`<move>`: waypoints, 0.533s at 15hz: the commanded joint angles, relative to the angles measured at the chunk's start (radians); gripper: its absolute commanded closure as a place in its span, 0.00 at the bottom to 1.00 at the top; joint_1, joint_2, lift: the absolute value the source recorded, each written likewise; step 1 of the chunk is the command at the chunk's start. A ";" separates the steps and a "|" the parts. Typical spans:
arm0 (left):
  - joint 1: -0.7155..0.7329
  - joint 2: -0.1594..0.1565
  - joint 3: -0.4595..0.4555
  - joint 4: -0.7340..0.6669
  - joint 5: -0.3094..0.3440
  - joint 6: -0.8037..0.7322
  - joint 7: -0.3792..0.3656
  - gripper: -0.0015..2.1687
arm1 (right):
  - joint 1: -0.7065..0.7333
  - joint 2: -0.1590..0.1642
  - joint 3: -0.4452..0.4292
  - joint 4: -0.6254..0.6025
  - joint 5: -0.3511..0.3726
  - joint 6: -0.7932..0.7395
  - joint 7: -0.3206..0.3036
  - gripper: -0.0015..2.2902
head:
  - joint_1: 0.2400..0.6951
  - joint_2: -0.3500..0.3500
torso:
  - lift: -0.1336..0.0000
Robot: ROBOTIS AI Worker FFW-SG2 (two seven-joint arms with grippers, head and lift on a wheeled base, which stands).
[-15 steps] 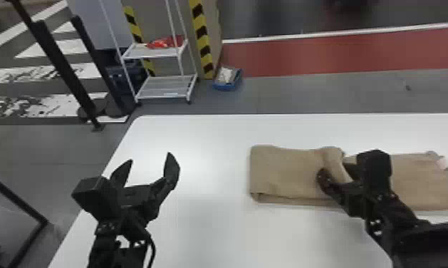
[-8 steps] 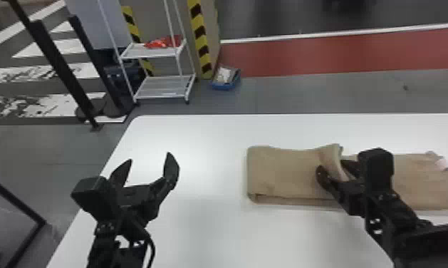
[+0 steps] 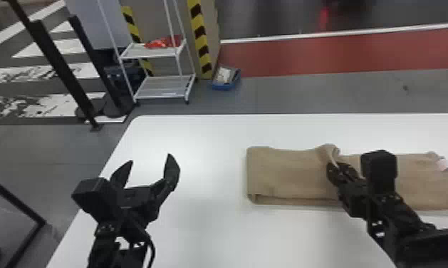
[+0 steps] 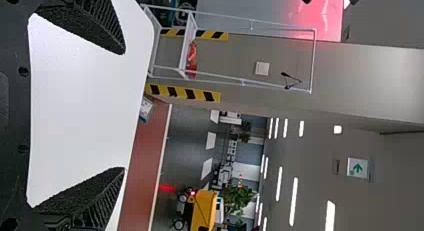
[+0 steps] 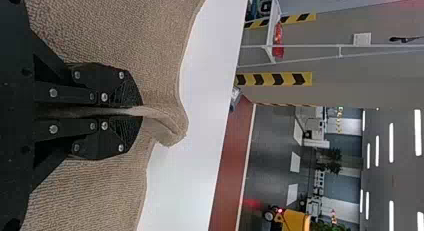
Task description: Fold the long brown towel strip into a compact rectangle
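Brown towel strip [image 3: 287,174], right half of frame. My right gripper [image 5: 141,111] has just closed, pinching a raised ridge [image 5: 167,122] of it; next fold likely ready. Left gripper [image 3: 150,158]: spread wide, lower left.

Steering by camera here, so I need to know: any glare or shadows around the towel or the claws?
Head view: soft bright patches on the table, one beside the left claw, and a faint shadow along the towel's near edge; right wrist view: ceiling lights glow white, but no glare on the towel.
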 commanded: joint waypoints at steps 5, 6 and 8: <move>0.000 -0.003 0.002 0.002 0.000 0.000 -0.001 0.02 | 0.023 0.000 -0.009 -0.052 -0.003 0.000 -0.003 0.60 | 1.00 0.80 | 0.13; 0.000 -0.003 0.002 0.002 0.000 0.000 -0.002 0.02 | 0.027 0.000 -0.011 -0.069 -0.006 0.003 -0.003 0.59 | 1.00 0.80 | 0.13; 0.000 -0.003 0.002 0.002 0.000 0.000 -0.004 0.02 | 0.036 0.000 -0.009 -0.106 -0.011 0.003 -0.001 0.59 | 1.00 0.80 | 0.13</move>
